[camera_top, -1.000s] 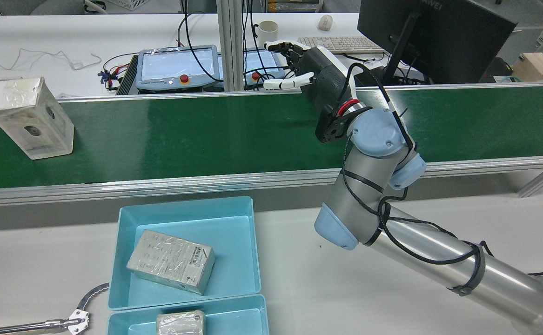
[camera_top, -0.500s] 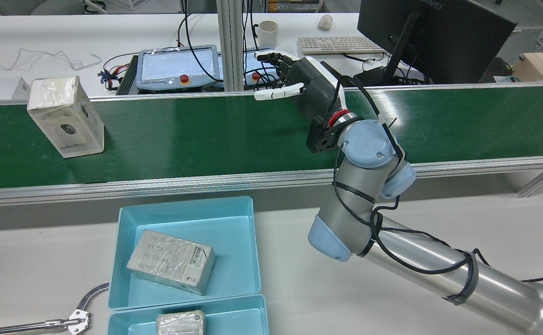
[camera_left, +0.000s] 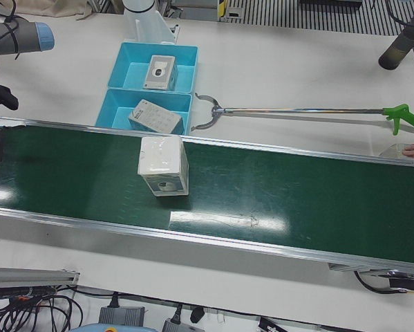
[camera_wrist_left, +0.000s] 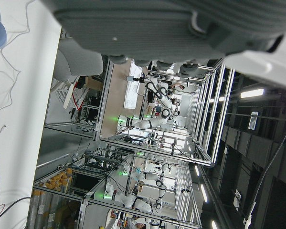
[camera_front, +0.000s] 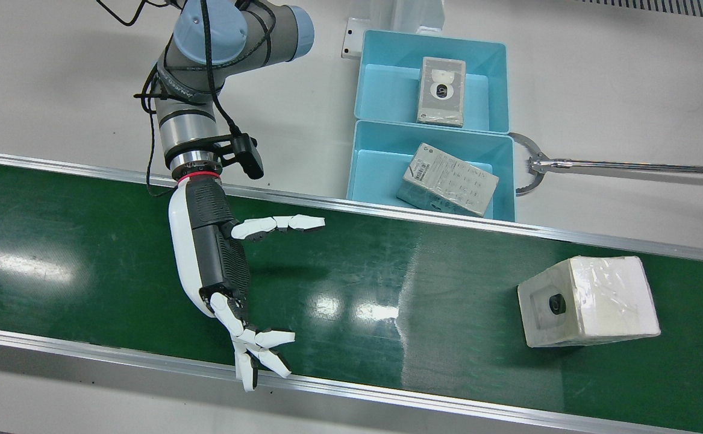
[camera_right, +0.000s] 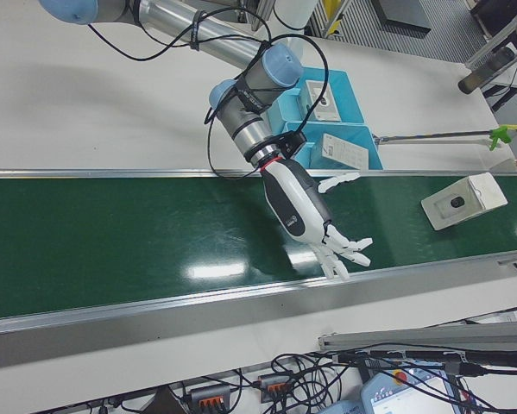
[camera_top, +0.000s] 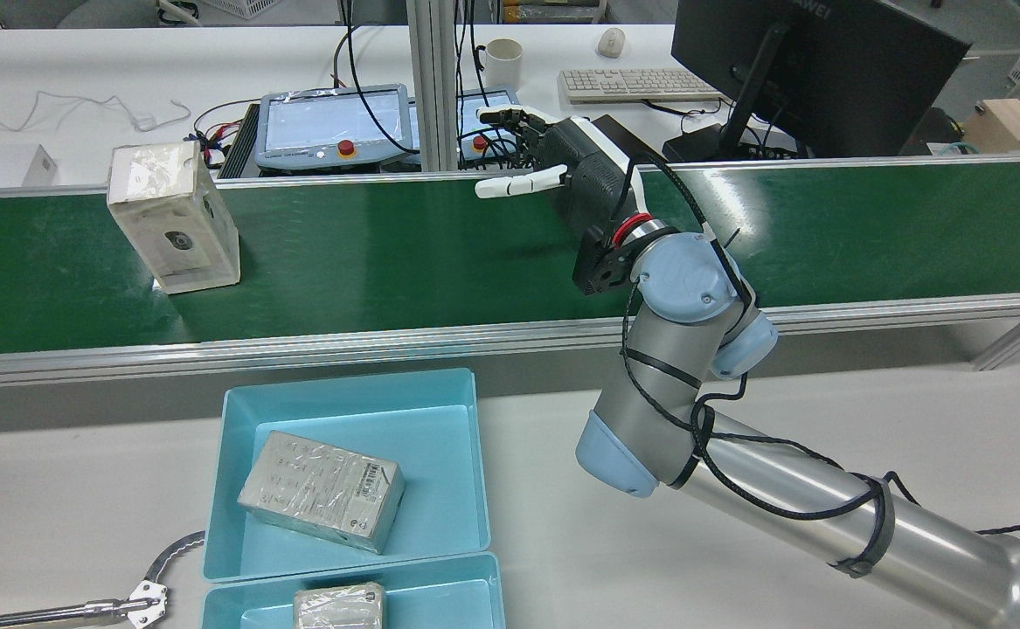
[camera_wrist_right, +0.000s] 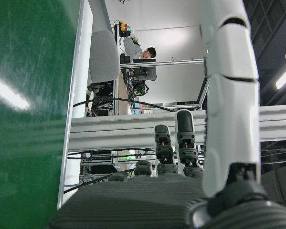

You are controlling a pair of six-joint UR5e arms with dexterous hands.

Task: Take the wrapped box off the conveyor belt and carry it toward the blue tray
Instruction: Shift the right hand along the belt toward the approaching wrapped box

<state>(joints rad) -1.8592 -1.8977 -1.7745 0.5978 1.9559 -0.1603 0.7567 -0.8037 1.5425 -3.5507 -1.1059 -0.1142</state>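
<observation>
Well apart, the empty right hand (camera_front: 218, 283) and wrapped box (camera_front: 589, 300) share the belt (camera_front: 387, 289).

White table (camera_front: 56, 90), two blue trays (camera_front: 432, 36) side by side, reacher tool (camera_front: 616, 164)

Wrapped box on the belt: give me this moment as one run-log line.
phase: pre-grasp | right hand: open, over conveyor belt | wrapped box: on belt, apart from hand | blue tray: already holds one box
</observation>
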